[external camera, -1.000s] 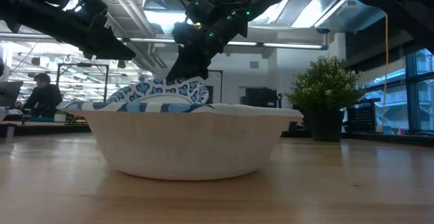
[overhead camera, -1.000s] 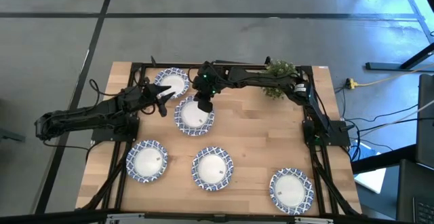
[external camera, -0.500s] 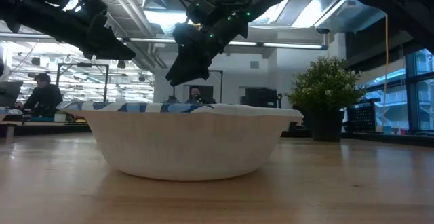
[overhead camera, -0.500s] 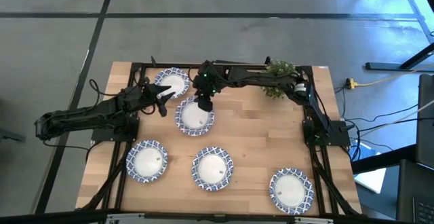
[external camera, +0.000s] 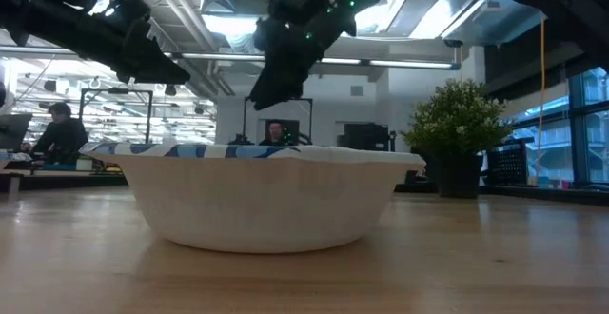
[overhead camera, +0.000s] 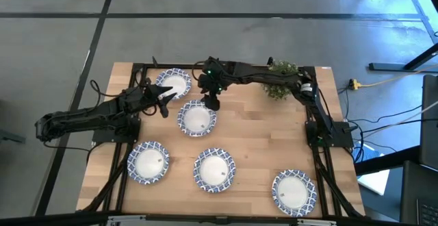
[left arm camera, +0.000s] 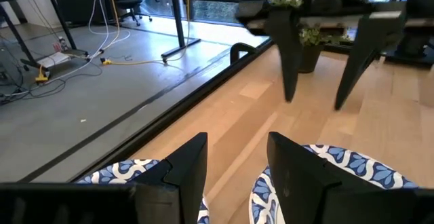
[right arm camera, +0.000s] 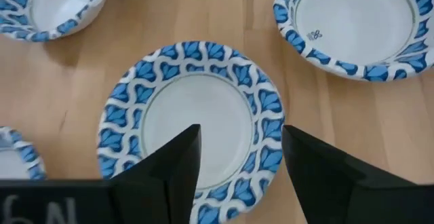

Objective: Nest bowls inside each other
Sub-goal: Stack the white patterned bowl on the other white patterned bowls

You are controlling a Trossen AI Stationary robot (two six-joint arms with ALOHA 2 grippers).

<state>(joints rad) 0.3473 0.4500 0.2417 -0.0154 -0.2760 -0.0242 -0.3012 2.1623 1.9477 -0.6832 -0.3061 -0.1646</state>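
Note:
Five bowls show in the high view, all flat on the wood: one by the far edge, one in the middle, and three in the near row. A sixth bowl does not show separately. My right gripper is open and hangs above the far rim of the middle bowl, clear of it. My left gripper is open too. It hovers between the far bowl and the middle bowl and touches neither.
A small potted plant stands at the far right of the table, behind the right arm. In the low view the middle near-row bowl fills the foreground. There is bare wood to the right of the middle bowl. People sit in the room beyond.
My right gripper was down at the middle bowl's far rim, and the bowl stood tilted. The bowl then dropped flat onto the table. The gripper has since risen and drawn back toward the far edge, off the bowl. My left arm has kept still.

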